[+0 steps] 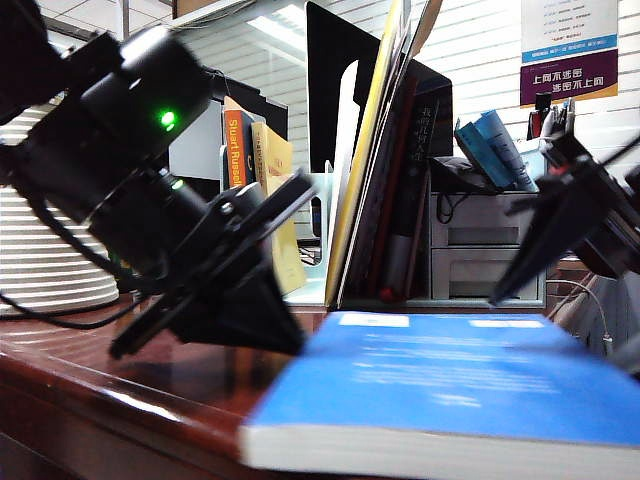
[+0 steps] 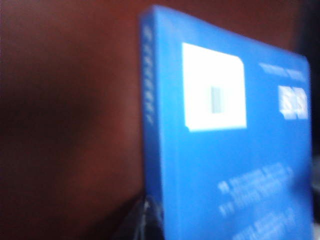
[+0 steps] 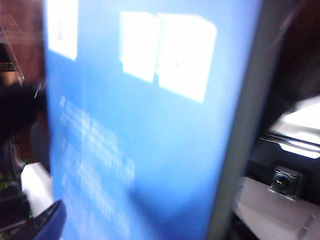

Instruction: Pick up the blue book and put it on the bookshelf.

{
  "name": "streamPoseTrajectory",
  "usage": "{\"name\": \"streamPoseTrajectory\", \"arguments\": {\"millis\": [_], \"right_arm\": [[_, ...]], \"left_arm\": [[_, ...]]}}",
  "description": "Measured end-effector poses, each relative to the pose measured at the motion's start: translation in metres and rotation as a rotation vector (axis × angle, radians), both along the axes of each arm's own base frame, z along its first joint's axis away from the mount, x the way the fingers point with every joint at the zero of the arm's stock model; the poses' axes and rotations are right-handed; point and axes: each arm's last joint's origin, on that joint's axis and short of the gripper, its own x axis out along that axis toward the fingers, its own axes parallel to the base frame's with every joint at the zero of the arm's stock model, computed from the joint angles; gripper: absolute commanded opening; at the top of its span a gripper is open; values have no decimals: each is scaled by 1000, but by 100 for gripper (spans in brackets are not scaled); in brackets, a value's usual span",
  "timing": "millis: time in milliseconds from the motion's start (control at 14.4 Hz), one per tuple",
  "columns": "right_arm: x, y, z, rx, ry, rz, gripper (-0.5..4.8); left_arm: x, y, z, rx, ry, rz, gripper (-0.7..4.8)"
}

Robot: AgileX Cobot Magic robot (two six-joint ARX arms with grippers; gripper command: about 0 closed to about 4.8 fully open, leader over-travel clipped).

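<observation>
Glossy blue book [image 1: 470, 385] lies flat on polished wood between pressed-together left gripper [image 1: 150, 335] and spread right gripper [image 1: 505, 290].

Office: wooden desk [image 1: 90, 370], book rack [image 1: 318, 215], drawer unit [image 1: 485, 250], wall notice [image 1: 568, 50].

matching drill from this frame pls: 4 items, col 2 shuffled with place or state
1. blue book
2. left end effector
3. right end effector
4. bookshelf

A. shut, low at the book's left edge
B. open, above the book's right side
C. lying flat on the brown table
D. at the back, books standing in it

Pairs: 1-C, 2-A, 3-B, 4-D
</observation>
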Motion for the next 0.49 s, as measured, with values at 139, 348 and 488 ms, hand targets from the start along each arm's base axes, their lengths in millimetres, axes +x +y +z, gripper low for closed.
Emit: {"name": "streamPoseTrajectory", "arguments": {"millis": [139,348,488], "right_arm": [[0,0,0,-7,1,-4,239],[1,-1,0,-6,-7,-4,-6],[2,0,2,14,-33,2,-6]], "left_arm": [[0,-2,2,-14,-5,-14,-6],[2,-3,4,-29,1,-27,-6],[3,-2,5,-33,-23,-42,-6]]}}
